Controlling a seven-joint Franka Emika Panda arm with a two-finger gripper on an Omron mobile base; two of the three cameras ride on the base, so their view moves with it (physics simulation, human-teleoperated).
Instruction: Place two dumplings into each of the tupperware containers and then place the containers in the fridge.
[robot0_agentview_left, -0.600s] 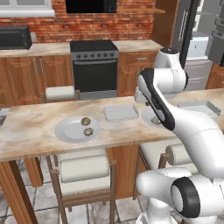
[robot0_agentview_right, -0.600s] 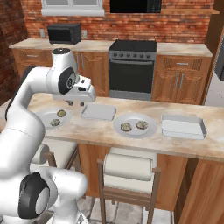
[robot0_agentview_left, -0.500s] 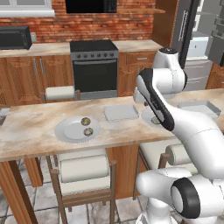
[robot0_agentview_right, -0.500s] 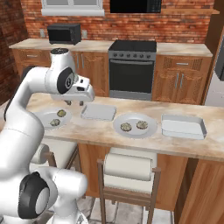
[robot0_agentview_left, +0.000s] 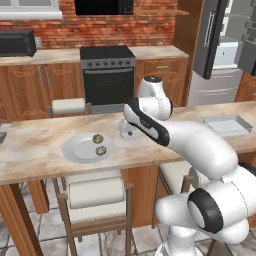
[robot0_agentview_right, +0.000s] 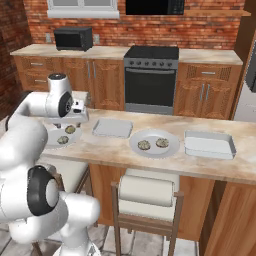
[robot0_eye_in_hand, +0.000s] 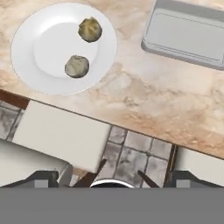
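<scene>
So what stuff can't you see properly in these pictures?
- Gripper: the hand view shows just dark finger tips at the bottom edge; I cannot tell if it is open or shut.
- Near tupperware container: cut off by the hand view's top and right edges; in the left base view the arm covers most of it.
- Fridge: cut off by the left base view's right edge.
- Dumplings: too small for detail in the base views.

- Your arm folds back over the near edge of the bench, elbow high.
- Your gripper (robot0_eye_in_hand: 119, 171) points downward; its jaws stand apart, holding nothing.
</scene>
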